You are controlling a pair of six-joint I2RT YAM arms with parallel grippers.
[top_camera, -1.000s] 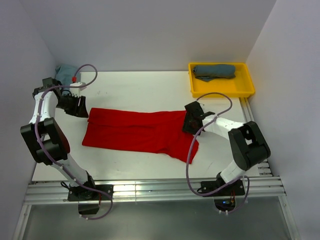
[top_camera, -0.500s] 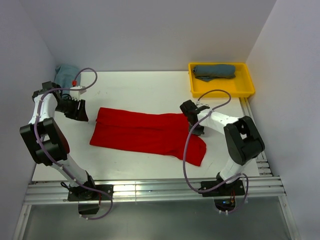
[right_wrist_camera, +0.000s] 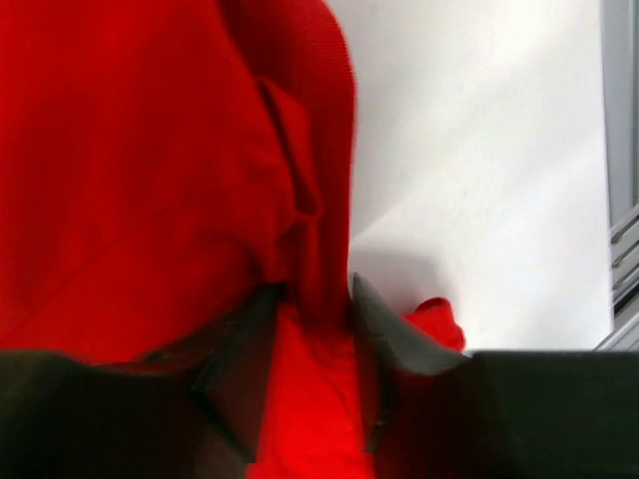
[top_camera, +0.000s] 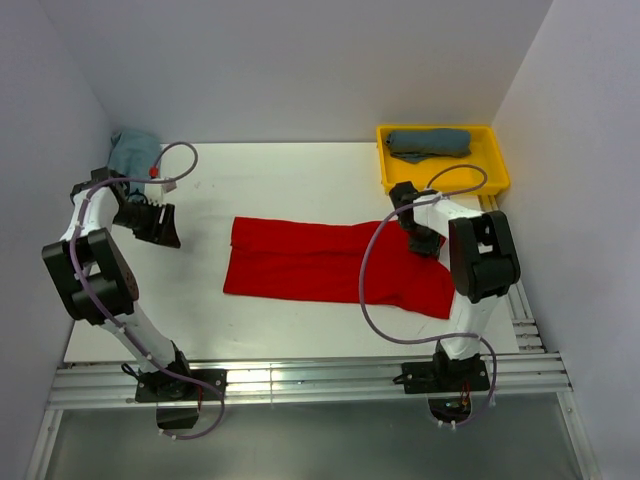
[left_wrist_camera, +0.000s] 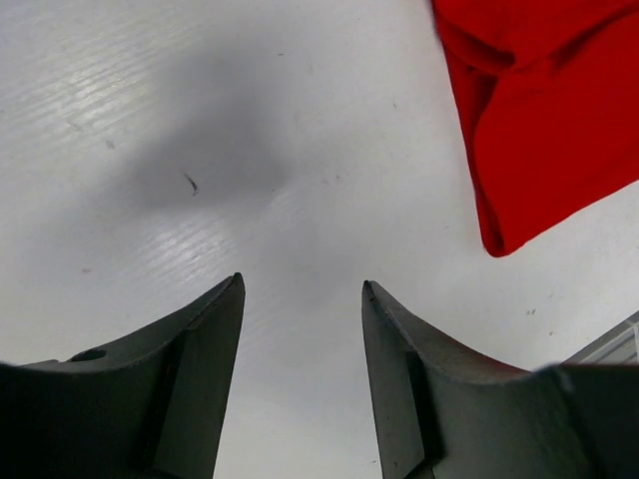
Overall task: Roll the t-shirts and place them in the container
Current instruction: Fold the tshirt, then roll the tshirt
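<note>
I have been dragging the red t-shirt (top_camera: 330,265) rightward across the bench (top_camera: 300,180). Over the last second its left end has been sliding away from my left claw (top_camera: 160,222), which is hanging half open and empty over bare bench, well apart from the cloth. My right claw (right_wrist_camera: 315,299) is opening around a ridge of fabric, letting it go at the shirt's right end, near the yellow tray (top_camera: 495,165) holding the slate-blue shirt (top_camera: 428,142). The red shirt is lying mid-bench as a long folded strip. I judge this is only repositioning, with the rolling yet to begin.
</note>
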